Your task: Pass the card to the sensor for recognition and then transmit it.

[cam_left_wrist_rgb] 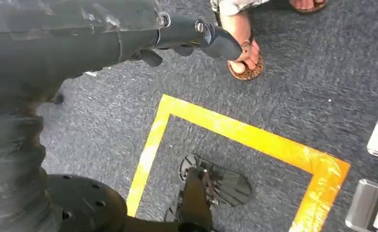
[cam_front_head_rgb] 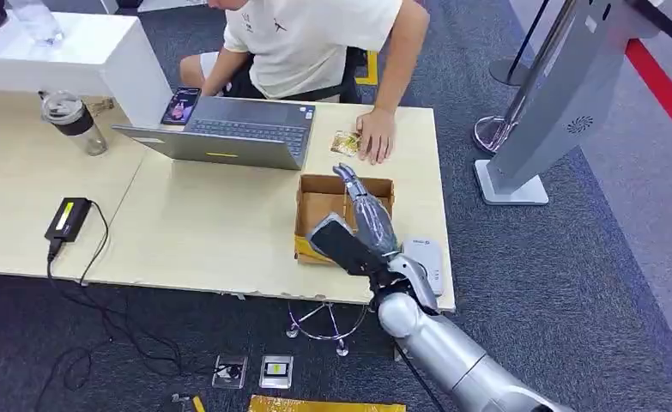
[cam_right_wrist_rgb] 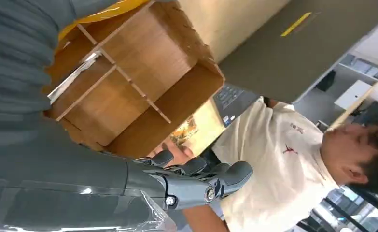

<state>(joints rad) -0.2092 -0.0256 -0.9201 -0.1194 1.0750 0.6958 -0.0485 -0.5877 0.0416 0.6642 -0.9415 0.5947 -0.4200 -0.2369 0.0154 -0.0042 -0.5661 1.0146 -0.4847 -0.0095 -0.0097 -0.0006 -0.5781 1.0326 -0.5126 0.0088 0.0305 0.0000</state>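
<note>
A gold patterned card [cam_front_head_rgb: 345, 142] lies on the table [cam_front_head_rgb: 212, 232] behind the open cardboard box [cam_front_head_rgb: 322, 206], and a person's hand [cam_front_head_rgb: 376, 136] rests against it. My right hand [cam_front_head_rgb: 355, 190] reaches over the box with its fingers stretched toward the card, holding nothing. The right wrist view shows the fingers [cam_right_wrist_rgb: 201, 178] above the box's dividers [cam_right_wrist_rgb: 129, 77], with the card [cam_right_wrist_rgb: 184, 131] beyond them. A white card sensor [cam_front_head_rgb: 425, 263] lies on the table's right front corner beside my forearm. My left hand [cam_left_wrist_rgb: 191, 34] hangs over the carpet and holds nothing.
A grey laptop [cam_front_head_rgb: 229, 133] with a phone [cam_front_head_rgb: 181, 106] beside it stands in front of the seated person [cam_front_head_rgb: 315, 43]. A bottle [cam_front_head_rgb: 73, 120] and a power adapter [cam_front_head_rgb: 68, 219] are on the left. A grey kiosk stand [cam_front_head_rgb: 555, 94] rises on the right.
</note>
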